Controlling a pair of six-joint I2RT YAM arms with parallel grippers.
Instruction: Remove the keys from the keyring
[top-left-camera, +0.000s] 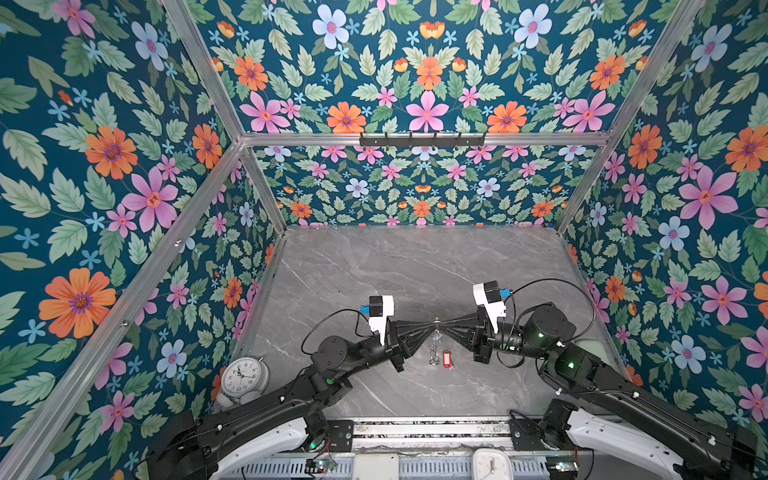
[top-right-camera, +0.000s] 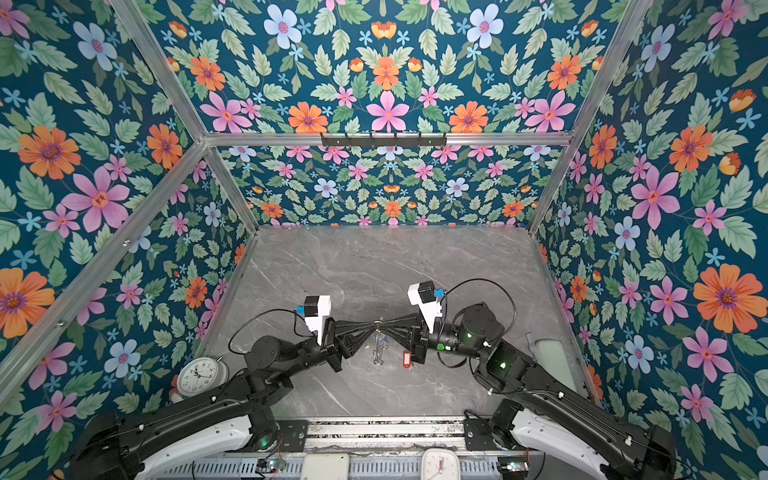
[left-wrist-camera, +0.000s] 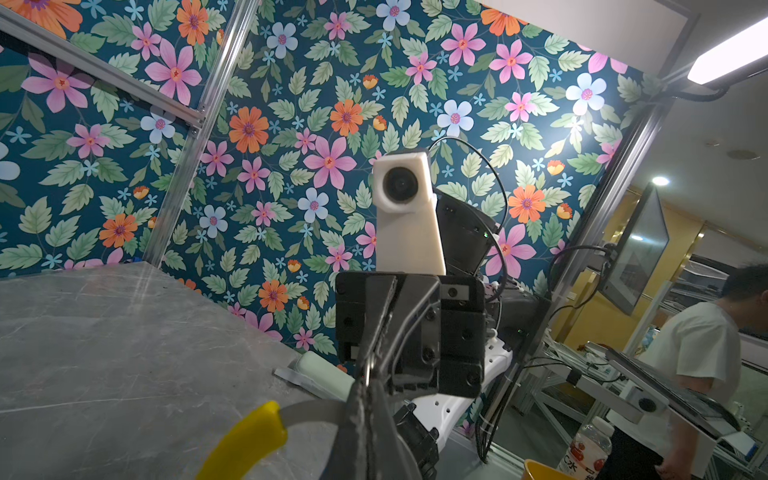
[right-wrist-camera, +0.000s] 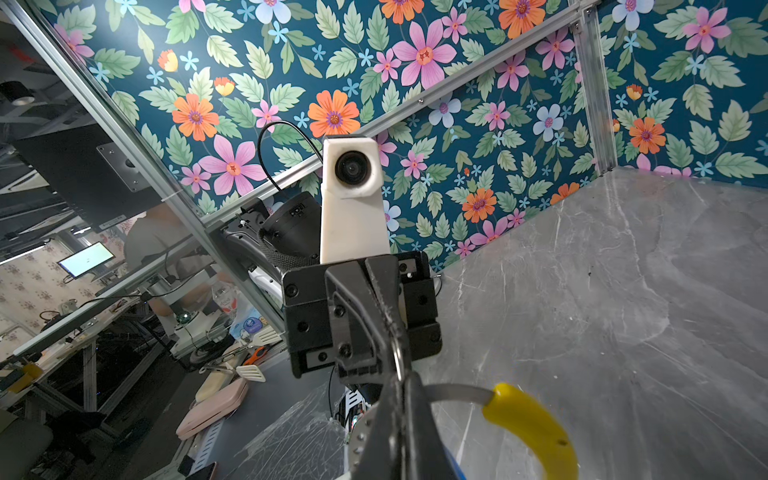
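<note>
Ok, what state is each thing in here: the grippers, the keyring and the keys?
Left gripper: shut on the keyring.
Right gripper: shut on the keyring.
Keyring: held up off the table between both grippers.
Red-tagged key: off the keyring, lying on the table.
Other key: hangs from the keyring; its tag is hard to make out.

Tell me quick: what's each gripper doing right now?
Left gripper: closed on the keyring.
Right gripper: closed on the keyring too.
</note>
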